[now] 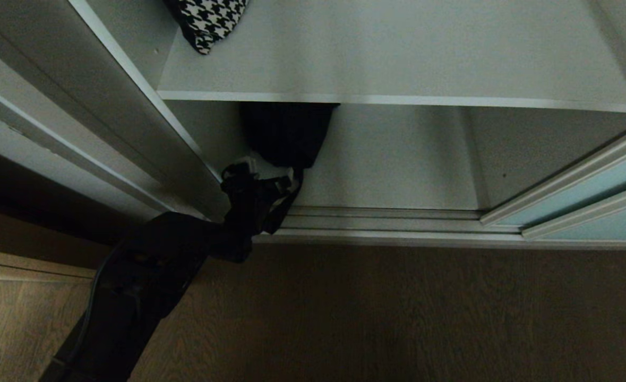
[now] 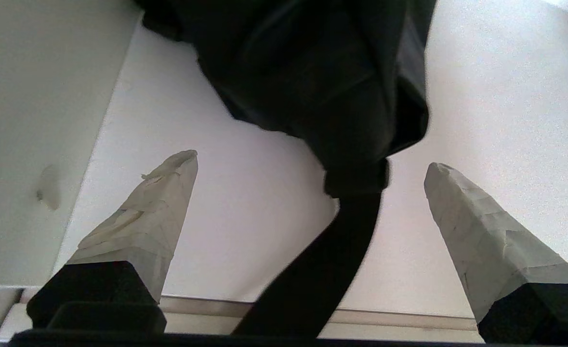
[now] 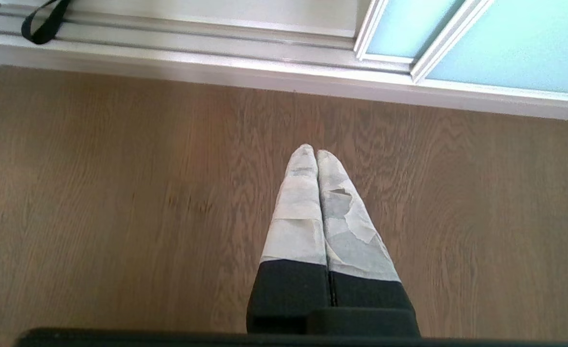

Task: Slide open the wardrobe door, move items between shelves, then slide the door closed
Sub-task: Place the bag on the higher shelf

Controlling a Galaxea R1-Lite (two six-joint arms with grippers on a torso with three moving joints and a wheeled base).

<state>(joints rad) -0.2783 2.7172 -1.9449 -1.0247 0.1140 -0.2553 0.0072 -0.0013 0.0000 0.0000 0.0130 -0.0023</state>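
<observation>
The sliding wardrobe door (image 1: 583,196) of pale blue-green glass stands pushed to the right, leaving the shelves exposed. A black bag (image 1: 286,132) lies on the lower shelf (image 1: 397,170), tucked under the upper shelf (image 1: 397,63). My left gripper (image 1: 267,167) reaches into the lower shelf just in front of it. Seen from the left wrist, the left gripper (image 2: 311,160) is open wide with the bag (image 2: 312,72) beyond the fingertips. The bag's strap (image 2: 332,255) hangs loosely between the fingers, unpinched. My right gripper (image 3: 316,152) hangs shut over the wood floor.
A black-and-white houndstooth cloth (image 1: 209,21) sits at the back left of the upper shelf. The wardrobe's left side panel (image 1: 105,106) stands close beside my left arm. The silver floor track (image 1: 387,225) runs along the front. Brown wood floor (image 1: 397,318) lies before the wardrobe.
</observation>
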